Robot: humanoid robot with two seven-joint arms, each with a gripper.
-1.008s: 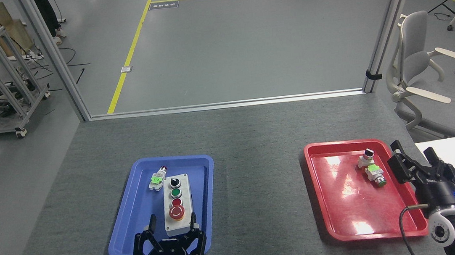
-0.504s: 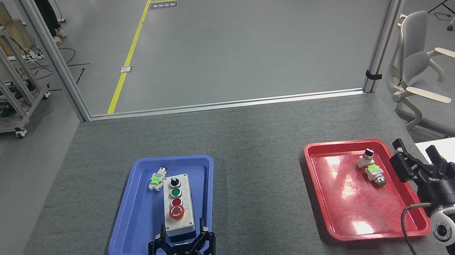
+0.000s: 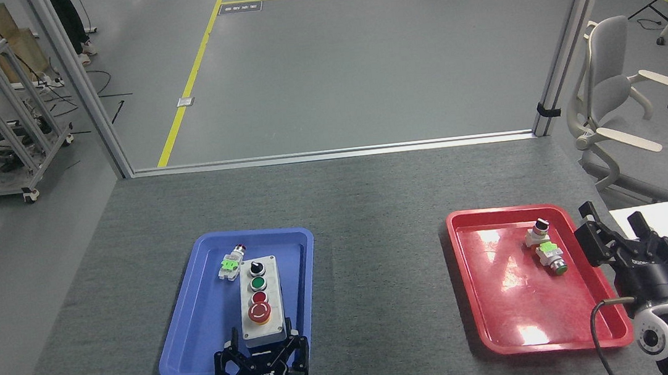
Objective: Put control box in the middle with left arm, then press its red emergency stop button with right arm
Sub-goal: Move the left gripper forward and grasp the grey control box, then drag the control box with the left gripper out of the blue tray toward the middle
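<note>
Over the last second the left gripper [image 3: 261, 342] has slid in from the left of the box's near end and kept its fingers open — they now sit on both sides of the control box [image 3: 261, 299] at its near end, so I judge the jaws not yet clamped on the box. Box itself has not shifted: it lies lengthwise in the blue tray [image 3: 198, 313], right of the tray's centre, not yet lifted. Reading: grasp still to be made, the carry to the middle [image 3: 381, 282] of the dark felt table comes after, and that patch between the trays is bare. Right gripper [image 3: 615, 232] has drifted only slightly, hanging just beside the red tray [image 3: 508, 312]'s right rim, fingers spread and empty — waiting its turn at the red emergency stop button [image 3: 259, 311]. Count: one control box carrying one black knob, one green button, one small red button, one big red button; two trays; three loose switch parts — one in the blue tray [image 3: 230, 265], two in the red [image 3: 543, 243].
</note>
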